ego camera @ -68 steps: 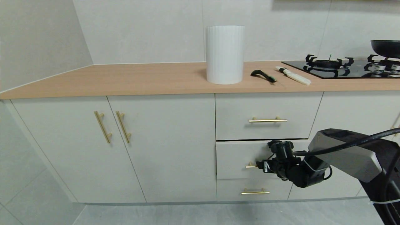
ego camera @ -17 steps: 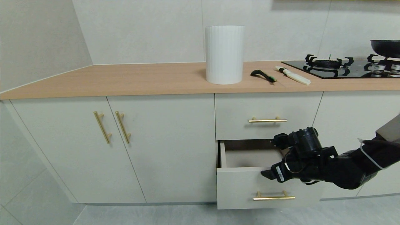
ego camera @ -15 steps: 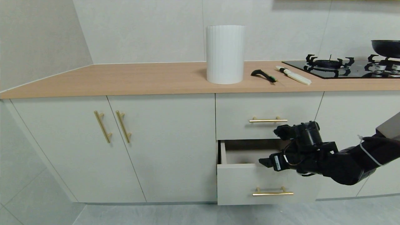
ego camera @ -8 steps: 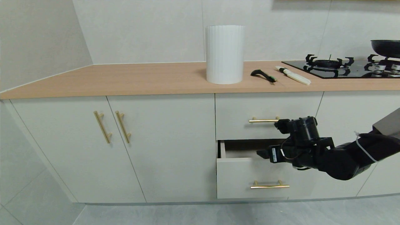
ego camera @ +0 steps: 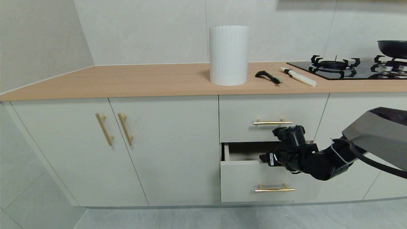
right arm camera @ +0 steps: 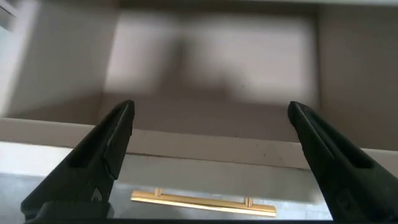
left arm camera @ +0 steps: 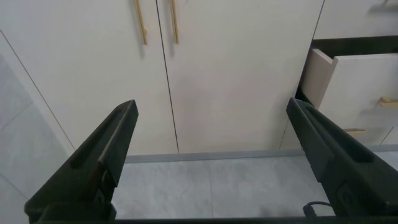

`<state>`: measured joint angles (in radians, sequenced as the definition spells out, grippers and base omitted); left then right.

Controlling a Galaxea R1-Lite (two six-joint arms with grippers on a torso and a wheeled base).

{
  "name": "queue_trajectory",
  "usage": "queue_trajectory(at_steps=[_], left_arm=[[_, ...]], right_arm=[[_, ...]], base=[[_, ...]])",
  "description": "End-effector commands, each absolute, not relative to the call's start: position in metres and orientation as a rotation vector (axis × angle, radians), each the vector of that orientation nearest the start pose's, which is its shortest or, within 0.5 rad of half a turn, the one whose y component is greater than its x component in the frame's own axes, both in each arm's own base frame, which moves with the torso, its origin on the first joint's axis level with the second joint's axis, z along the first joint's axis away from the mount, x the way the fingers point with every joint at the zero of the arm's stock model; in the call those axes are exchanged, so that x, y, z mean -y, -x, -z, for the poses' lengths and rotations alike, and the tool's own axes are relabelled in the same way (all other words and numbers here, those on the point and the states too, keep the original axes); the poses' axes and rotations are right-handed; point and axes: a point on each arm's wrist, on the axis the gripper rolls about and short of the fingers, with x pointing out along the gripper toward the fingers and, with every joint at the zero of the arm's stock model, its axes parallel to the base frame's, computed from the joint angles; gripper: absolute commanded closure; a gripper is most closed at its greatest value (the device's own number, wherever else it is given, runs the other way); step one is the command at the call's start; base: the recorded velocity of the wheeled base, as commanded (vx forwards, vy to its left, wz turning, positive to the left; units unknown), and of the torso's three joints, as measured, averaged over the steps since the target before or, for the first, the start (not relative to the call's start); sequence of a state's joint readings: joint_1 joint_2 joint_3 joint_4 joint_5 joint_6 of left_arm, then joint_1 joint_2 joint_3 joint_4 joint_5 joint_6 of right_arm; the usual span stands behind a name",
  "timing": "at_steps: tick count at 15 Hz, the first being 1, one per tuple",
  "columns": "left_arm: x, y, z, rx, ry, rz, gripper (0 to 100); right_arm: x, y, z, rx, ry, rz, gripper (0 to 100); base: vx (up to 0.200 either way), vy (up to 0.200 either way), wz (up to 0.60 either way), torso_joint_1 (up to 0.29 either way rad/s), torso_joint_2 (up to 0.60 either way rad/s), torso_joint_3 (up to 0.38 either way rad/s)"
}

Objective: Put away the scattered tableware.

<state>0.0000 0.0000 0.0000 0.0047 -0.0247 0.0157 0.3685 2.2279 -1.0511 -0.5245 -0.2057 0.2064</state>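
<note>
While the middle drawer [ego camera: 251,181] stands pulled out, the head view has the right gripper [ego camera: 266,157] at its mouth, fingers hard to make out. On the surface [ego camera: 127,79] a black peeler [ego camera: 268,76] and a white knife [ego camera: 298,76] lie close together, right of a ribbed white canister [ego camera: 228,55]; a pan [ego camera: 393,48] is cut off at the edge. Left wrist view: the left gripper [left arm camera: 211,165] faces cabinet doors [left arm camera: 236,74], fingers spread wide, empty. Right wrist view: fingers apart, holding nothing, over the blurred drawer interior and gold handle [right arm camera: 202,202].
</note>
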Motion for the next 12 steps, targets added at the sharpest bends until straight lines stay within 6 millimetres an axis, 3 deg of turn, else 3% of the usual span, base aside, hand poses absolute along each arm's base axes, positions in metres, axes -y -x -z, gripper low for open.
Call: queue_trajectory(at_steps=[1,3,8,12], left_arm=[[0.001,0.023,-0.075,-0.004,-0.017,0.025,0],[0.001,0.023,-0.075,-0.004,-0.015,0.025,0],[0.001,0.023,-0.075,-0.006,-0.015,0.025,0],[0.001,0.023,-0.075,-0.004,-0.015,0.025,0]], right_arm=[[-0.14,-0.376,-0.035,-0.661,-0.007,-0.09,0],[-0.139,-0.374,-0.037,-0.666,-0.004,-0.092,0],[-0.134,-0.357,-0.064,-0.727,0.003,-0.119,0],[-0.141,-0.33,-0.071,-0.774,0.113,-0.191,0]], base=[[0.0,0.0,0.0,0.0,0.0,0.0],[0.0,0.0,0.0,0.0,0.0,0.0],[0.0,0.0,0.0,0.0,0.0,0.0],[0.0,0.0,0.0,0.0,0.0,0.0]])
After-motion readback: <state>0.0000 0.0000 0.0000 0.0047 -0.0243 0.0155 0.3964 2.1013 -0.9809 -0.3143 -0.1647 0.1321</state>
